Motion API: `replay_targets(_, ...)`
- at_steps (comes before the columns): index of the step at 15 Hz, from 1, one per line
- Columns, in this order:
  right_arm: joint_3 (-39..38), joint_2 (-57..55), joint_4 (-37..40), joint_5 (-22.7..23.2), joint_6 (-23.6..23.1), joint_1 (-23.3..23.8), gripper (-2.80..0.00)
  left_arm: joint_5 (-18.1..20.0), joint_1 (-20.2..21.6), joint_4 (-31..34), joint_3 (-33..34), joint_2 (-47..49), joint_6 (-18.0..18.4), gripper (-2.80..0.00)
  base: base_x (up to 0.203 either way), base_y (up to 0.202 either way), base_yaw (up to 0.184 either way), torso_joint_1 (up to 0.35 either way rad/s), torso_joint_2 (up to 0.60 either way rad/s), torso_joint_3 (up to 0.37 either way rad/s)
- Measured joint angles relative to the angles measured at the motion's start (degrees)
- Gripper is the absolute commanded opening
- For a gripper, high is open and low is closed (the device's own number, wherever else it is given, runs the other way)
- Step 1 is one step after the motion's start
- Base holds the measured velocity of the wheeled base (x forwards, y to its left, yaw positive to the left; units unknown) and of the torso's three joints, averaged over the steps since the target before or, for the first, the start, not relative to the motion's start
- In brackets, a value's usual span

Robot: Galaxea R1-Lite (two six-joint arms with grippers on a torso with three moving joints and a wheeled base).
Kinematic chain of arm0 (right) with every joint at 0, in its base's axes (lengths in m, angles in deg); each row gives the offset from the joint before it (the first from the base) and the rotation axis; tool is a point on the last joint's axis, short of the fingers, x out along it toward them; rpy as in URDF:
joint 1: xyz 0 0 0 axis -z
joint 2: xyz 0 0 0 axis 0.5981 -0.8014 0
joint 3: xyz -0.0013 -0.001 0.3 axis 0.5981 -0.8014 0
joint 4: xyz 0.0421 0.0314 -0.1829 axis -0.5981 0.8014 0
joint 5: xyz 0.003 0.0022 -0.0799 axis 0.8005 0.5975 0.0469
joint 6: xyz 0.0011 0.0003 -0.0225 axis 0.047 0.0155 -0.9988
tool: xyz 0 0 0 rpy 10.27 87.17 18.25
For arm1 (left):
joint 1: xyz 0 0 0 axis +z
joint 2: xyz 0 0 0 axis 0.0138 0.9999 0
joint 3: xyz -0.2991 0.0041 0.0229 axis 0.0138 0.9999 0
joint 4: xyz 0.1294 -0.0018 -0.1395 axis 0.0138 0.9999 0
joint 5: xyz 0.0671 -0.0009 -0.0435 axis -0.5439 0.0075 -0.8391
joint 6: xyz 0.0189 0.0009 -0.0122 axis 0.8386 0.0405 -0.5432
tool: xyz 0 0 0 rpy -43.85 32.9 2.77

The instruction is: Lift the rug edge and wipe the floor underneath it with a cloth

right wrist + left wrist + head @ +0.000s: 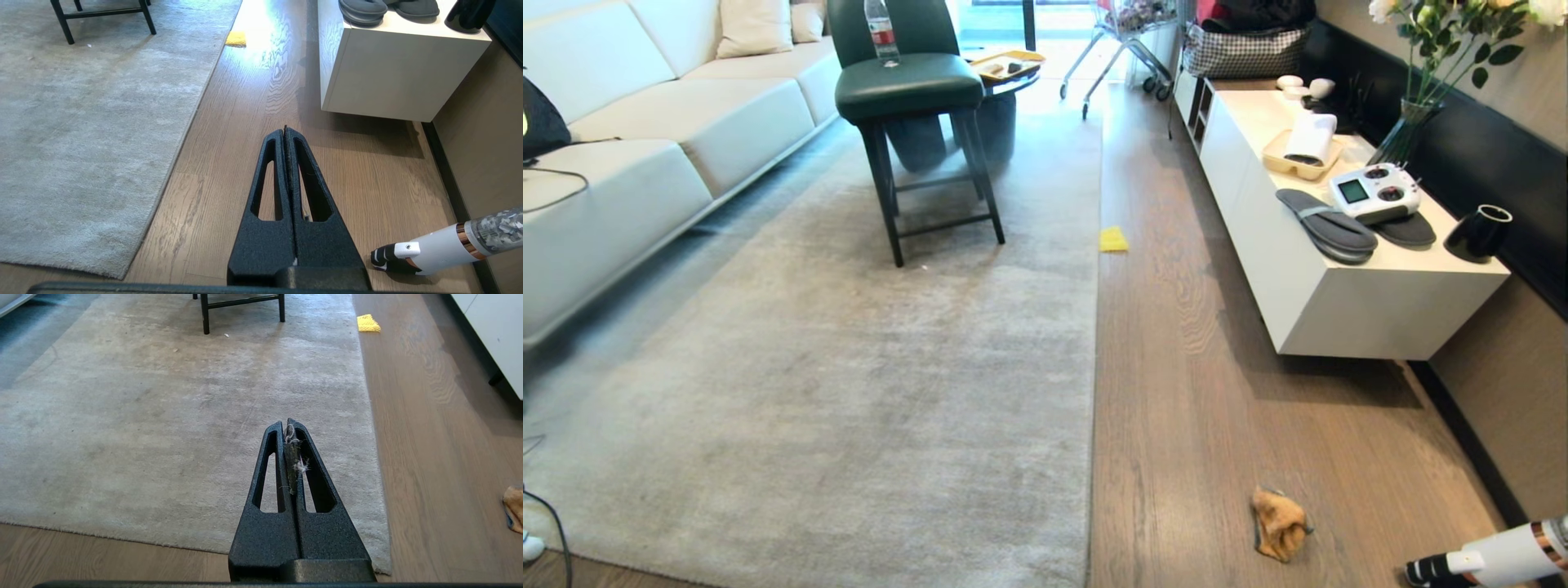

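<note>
Head view runs from a pale sofa (645,139) on the far left, across the grey rug, to a dark green chair (915,90) standing on it. The rug edge (1094,367) lies flat along the floor (1176,367), with a small yellow square (1113,239) just beside it farther off. The cloth (1279,523) sits crumpled on the boards, near and right, well apart from the rug. A white cabinet (1339,302) lines the right wall. Left end effector (286,424) hangs over the rug, tips together with lint between; right end effector (284,132) hangs over bare floor, tips together
</note>
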Motion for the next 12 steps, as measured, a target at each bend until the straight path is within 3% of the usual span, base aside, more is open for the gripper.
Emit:
replay_targets(5, 0.0, 0.0, 0.1, 0.0, -0.3, 0.0, -2.80, 0.0, 0.0, 0.1, 0.0, 0.0, 0.0, -2.80, 0.000, 0.000, 0.000, -0.007, -0.03, -0.040)
replay_targets(12, 0.0, 0.0, 0.0, -0.1, -0.7, 0.0, -2.80, 0.1, 0.0, 0.0, 0.0, 0.0, 0.0, -2.80, 0.000, 0.000, 0.000, -0.025, -0.38, -0.404)
